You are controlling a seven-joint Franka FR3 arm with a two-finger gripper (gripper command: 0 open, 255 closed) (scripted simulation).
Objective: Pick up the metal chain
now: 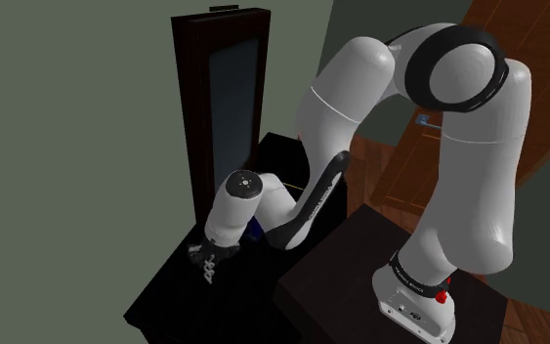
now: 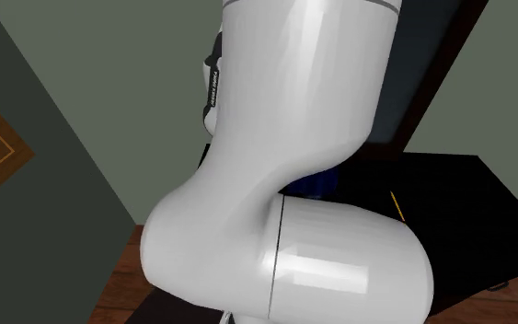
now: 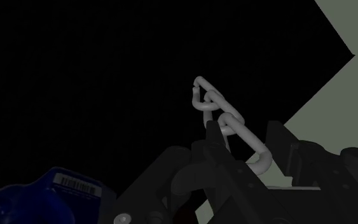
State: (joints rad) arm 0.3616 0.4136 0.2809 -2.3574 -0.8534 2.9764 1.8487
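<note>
No word or number can be read anywhere. A white barcode label [image 3: 77,184] sits on a blue pack [image 3: 25,203] in the wrist view; its bars show, but the digits under them are too small to tell. The arm [image 1: 468,186] carries a dark band [image 1: 411,277] near its base with tiny white lettering, illegible, and a like strip [image 2: 212,87] in the second exterior view
</note>
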